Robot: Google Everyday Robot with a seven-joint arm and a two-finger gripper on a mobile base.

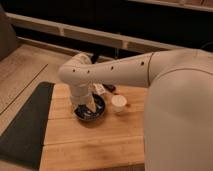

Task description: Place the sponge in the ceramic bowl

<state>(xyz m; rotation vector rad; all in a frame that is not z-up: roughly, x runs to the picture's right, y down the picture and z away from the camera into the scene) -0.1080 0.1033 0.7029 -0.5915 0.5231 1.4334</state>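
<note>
The ceramic bowl (91,113), round, shallow and glossy dark, sits on the wooden table (85,145) near its far middle. My white arm reaches in from the right and bends down over it. My gripper (89,105) hangs straight down above the bowl's left half and covers part of its inside. The sponge is hidden: nothing I can make out as one shows in the bowl or on the table around it.
A small white cup (118,103) stands just right of the bowl. Small light and dark items (104,89) lie behind the bowl. A dark mat (25,125) borders the table's left side. My bulky arm body (175,115) fills the right.
</note>
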